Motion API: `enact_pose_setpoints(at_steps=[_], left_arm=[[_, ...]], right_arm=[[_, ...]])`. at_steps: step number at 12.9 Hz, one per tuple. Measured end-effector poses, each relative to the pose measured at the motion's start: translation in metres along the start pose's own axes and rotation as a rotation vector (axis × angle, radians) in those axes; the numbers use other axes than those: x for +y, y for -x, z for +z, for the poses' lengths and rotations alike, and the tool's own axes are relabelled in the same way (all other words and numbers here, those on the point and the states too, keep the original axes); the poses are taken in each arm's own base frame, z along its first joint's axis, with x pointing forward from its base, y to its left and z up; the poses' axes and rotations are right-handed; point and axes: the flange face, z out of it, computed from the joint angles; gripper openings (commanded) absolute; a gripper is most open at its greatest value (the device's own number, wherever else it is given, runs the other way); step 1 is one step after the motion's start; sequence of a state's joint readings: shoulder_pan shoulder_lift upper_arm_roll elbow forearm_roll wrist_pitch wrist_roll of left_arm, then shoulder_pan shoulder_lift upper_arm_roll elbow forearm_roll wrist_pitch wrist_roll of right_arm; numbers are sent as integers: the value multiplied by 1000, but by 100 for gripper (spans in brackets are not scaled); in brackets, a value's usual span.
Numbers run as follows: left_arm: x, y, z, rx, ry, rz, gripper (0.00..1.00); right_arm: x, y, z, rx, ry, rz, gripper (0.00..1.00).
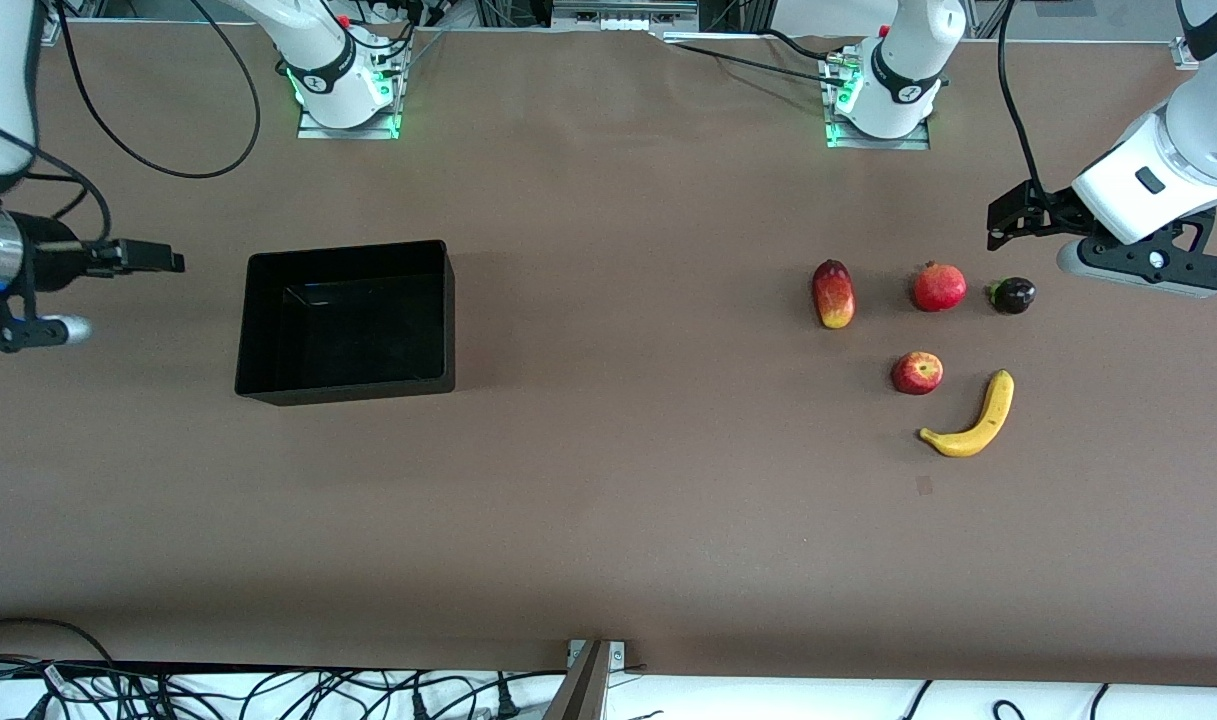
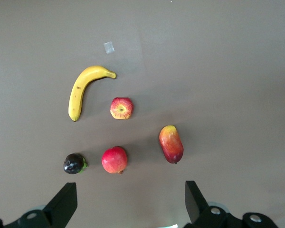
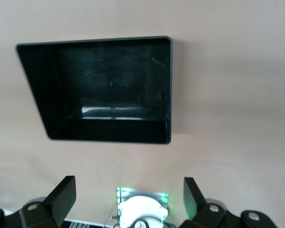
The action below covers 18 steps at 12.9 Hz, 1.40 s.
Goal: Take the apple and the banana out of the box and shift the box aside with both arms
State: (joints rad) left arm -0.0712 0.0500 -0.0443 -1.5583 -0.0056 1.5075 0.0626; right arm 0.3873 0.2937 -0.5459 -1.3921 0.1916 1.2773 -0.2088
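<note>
The red apple (image 1: 917, 372) and the yellow banana (image 1: 973, 420) lie side by side on the brown table toward the left arm's end. Both show in the left wrist view, the apple (image 2: 121, 108) and the banana (image 2: 81, 89). The glossy black box (image 1: 346, 392) stands empty toward the right arm's end, and its rim shows in the right wrist view (image 3: 95, 42). My left gripper (image 1: 1013, 215) hangs open and empty over the table beside the dark purple fruit; it is also in its own wrist view (image 2: 128, 202). My right gripper (image 1: 153, 258) hangs open and empty beside the box, also seen in its wrist view (image 3: 128, 197).
An oblong red-yellow fruit (image 1: 833, 293), a crowned round red fruit (image 1: 939, 287) and a dark purple fruit (image 1: 1012, 295) lie in a row farther from the front camera than the apple. A small tape mark (image 1: 924, 486) is nearer the front camera than the banana. Cables trail by the arm bases.
</note>
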Motion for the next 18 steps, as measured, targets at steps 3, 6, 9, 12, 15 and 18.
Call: enact_pose_setpoints(at_steps=[3, 6, 9, 12, 15, 18], left_arm=[[0, 1, 0, -6, 0, -1, 100], [-1, 1, -1, -5, 0, -2, 100], [-1, 1, -2, -5, 1, -2, 100], [-1, 2, -1, -8, 1, -2, 100], [-1, 2, -1, -9, 1, -2, 100], [-1, 2, -1, -10, 1, -2, 100]], right_arm=[[-7, 15, -39, 47, 33, -8, 100], [0, 11, -44, 85, 93, 3, 100], [8, 17, -25, 153, 150, -25, 100], [9, 48, -20, 203, 134, -2, 100], [11, 50, -25, 257, 137, 10, 100], [15, 54, -33, 288, 139, 17, 100]])
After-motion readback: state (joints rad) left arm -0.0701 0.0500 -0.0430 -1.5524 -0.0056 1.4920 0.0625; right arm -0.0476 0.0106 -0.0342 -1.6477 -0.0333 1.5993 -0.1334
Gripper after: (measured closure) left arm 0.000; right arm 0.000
